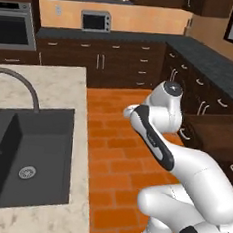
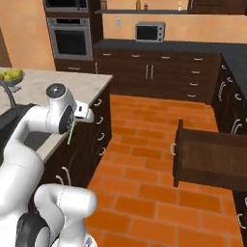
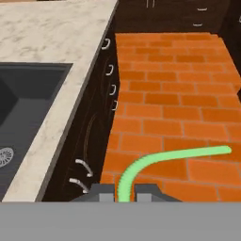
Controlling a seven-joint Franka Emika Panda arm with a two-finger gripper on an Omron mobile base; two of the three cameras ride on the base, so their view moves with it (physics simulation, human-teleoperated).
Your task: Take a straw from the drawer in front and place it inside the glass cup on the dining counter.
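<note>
My gripper is shut on the straw, a thin light-green tube that rises between the fingertips and bends off to the right over the orange brick floor. In the right base view the straw hangs below the gripper, beside the edge of the dining counter. The counter's beige marbled top lies left of the hand. The dark-brown drawer stands pulled open at the right, also seen as the drawer behind the arm. The glass cup is out of view.
A dark sink with a curved faucet is set into the counter. A bowl of green fruit sits at its far end. Black-topped cabinets, a microwave and an oven line the back wall. Brick floor separates them.
</note>
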